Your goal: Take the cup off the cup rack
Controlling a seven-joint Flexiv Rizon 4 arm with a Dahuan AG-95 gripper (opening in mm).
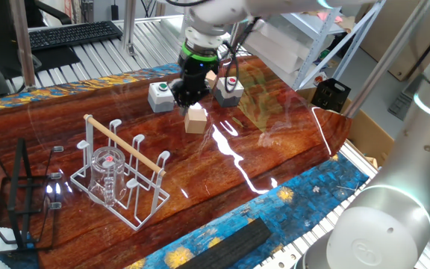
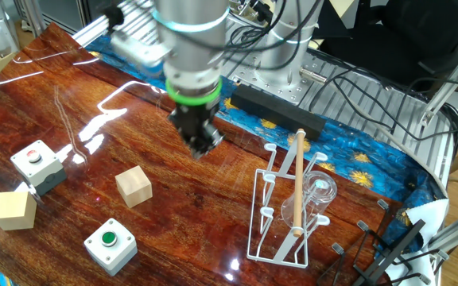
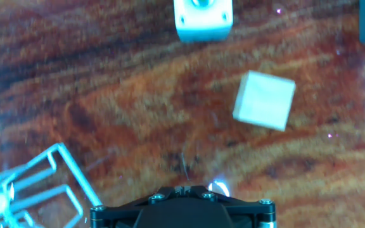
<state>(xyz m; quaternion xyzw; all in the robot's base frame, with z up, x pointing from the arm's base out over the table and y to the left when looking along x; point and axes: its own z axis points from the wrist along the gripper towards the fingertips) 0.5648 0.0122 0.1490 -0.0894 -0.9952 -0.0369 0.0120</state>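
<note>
My gripper [image 2: 203, 145] is hanging above the wooden table [image 2: 70, 127], pointing straight down, fingers pressed together and holding nothing. The cup [image 1: 107, 173] is sitting upside down over a peg of the cup rack [image 1: 122, 170], well apart from me. A wooden block [image 1: 195, 119] is lying well below my fingertips, off to one side; two button boxes [image 1: 160, 96] are standing near it.
</note>
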